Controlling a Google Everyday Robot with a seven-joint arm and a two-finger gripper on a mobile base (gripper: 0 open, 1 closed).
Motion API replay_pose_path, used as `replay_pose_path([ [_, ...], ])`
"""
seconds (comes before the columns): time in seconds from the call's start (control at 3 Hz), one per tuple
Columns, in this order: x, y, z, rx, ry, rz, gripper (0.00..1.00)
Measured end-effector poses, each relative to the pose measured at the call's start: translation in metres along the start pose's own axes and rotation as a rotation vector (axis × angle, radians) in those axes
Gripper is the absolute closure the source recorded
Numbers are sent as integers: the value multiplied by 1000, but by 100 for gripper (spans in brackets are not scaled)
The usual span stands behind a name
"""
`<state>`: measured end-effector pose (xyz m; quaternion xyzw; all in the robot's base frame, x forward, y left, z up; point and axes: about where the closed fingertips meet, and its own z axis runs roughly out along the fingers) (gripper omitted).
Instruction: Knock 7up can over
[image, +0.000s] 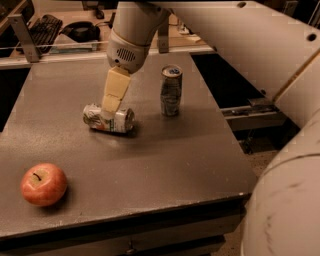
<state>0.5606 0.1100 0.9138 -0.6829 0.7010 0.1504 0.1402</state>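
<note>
My pincer (109, 109) hangs down from the wrist with its tip raised clear above the 7up can (108, 119); I cannot tell whether it is open or closed. The 7up can lies on its side on the grey worktop (165, 165). As the camera sees it, it is to the left of the silver can with the blue top (171, 90), near that can but clearly apart from it. The silver can stands upright. A red apple (43, 184) sits well apart from the silver can, far off toward the near left corner.

Since the 7up can is flat, I judge the knock itself as good as done, and the step in hand is to come off it cleanly. A can on its side rolls easily, and this one lies lengthways toward the silver can, so any drag toward or away from the camera would likely set it rolling. I want to keep lifting straight up away from it with no sideways pull. I also want to keep my wrist from swinging toward the silver can, because toppling that one would spoil a tidy result
</note>
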Motion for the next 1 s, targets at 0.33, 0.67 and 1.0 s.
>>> replay_pose_path([
  [0.33,2,-1,-63,135,-130,-34,0],
  [0.67,13,5,-124,268,-282,-86,0],
  [1.0,43,15,-181,427,-427,-94,0],
])
